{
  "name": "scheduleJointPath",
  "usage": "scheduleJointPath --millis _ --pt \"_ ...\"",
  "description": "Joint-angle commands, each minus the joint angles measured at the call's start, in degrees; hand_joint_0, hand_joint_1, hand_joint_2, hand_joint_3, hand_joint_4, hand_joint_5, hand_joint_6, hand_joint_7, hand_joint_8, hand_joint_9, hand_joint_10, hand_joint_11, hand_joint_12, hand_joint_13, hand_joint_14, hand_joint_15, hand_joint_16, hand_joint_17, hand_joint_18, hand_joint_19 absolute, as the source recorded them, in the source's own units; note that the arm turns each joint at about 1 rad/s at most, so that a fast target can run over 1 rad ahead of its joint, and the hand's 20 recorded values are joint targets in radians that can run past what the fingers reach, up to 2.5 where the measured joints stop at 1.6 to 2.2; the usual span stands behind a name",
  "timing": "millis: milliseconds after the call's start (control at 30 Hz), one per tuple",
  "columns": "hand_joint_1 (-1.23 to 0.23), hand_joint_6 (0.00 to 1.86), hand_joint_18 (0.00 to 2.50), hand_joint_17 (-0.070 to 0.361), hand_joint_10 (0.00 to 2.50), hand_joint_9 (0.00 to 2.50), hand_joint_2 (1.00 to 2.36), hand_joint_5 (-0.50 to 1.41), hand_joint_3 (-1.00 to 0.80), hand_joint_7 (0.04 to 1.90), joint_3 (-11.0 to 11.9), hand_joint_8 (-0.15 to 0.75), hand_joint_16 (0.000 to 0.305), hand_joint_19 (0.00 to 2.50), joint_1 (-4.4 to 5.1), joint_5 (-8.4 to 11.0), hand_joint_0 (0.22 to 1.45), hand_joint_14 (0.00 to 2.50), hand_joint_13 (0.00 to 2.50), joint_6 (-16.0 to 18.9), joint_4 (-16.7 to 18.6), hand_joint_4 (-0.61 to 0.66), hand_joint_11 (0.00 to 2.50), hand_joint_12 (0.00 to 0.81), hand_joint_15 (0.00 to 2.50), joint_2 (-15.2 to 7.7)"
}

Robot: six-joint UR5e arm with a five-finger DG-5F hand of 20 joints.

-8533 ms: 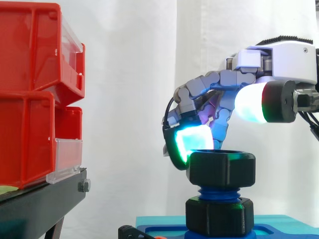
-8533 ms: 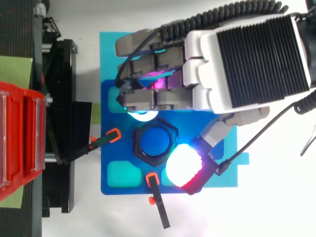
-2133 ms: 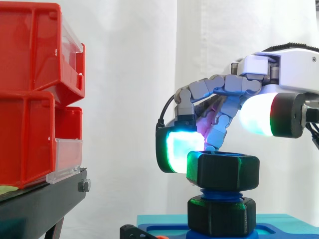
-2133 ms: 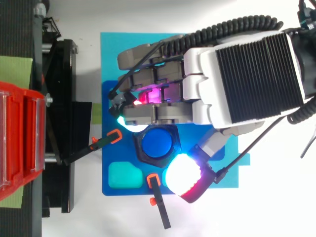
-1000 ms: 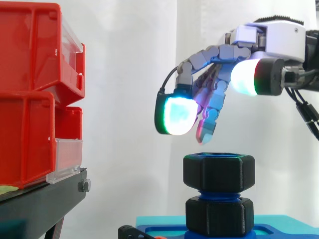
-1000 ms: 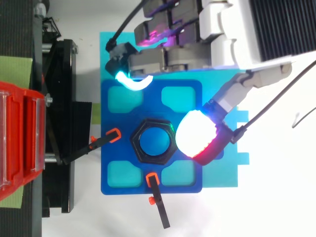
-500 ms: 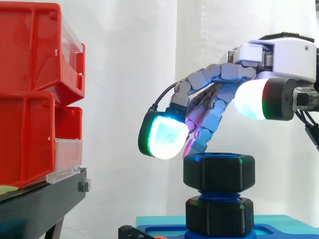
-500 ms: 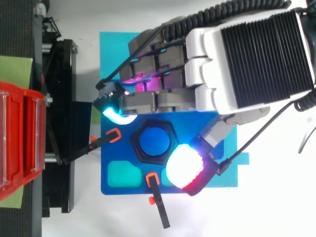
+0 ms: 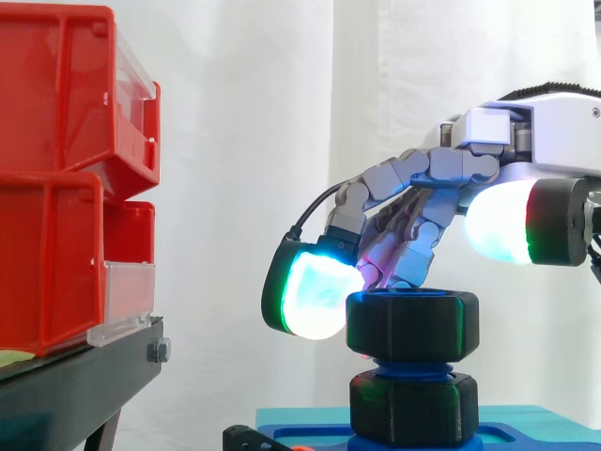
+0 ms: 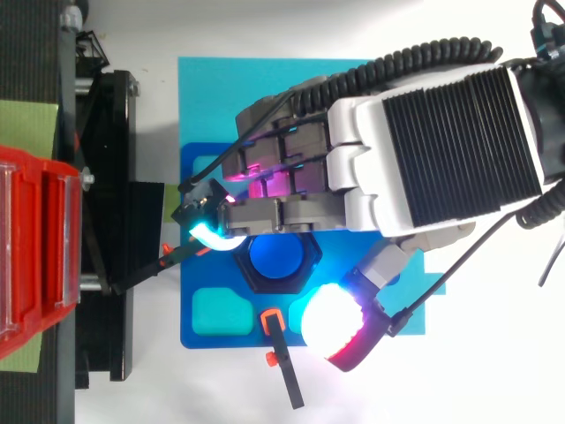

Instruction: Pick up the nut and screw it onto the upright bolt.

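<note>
The hand (image 10: 441,150) is shown reaching in from the right, with its fingers curled down by the nut (image 9: 411,324). The cyan-white glowing fingertip (image 9: 315,299) is held just off the nut's left flank, and the other fingers are hanging behind it. The thumb pad (image 9: 512,230) is held above and beside the nut, apart from it. The black hexagonal nut is seated on top of the upright blue bolt (image 10: 281,257), whose threads (image 9: 408,368) are exposed between the nut and a black hexagonal collar (image 9: 411,409) at the bolt's foot. The bolt is carried by a blue base plate (image 10: 212,336) with teal recesses. The plate is laid on a teal mat (image 10: 212,88) on the white bench (image 10: 494,380). Two black clamps with orange tips (image 10: 281,358) are set at the plate's edges. Red bins (image 9: 56,178) on a black stand (image 9: 75,385) are seen at the left, before a white curtain (image 9: 244,141).
</note>
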Motion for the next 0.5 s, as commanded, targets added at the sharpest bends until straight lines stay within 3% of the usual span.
scheduleJointPath --millis 0,267,467 --pt "-0.14 0.5 0.62 0.056 0.0 1.06 1.0 -0.07 -0.5 0.85 0.0 0.195 0.025 0.31 -0.17 -0.13 0.5 0.0 0.8 0.3 0.1 0.21 0.0 0.157 0.0 0.1" --pt "-0.16 0.5 0.67 0.048 0.0 1.15 1.0 -0.03 -0.5 1.16 -0.5 0.222 0.021 0.32 -0.43 -0.48 0.52 0.0 0.86 -0.2 -0.4 0.19 0.02 0.157 0.0 0.0" --pt "-0.19 0.5 0.77 0.041 0.0 1.28 1.0 0.01 -0.5 1.48 -0.5 0.24 0.018 0.34 -1.22 -1.0 0.54 0.0 0.95 -0.2 -0.4 0.14 0.08 0.139 0.0 0.0"
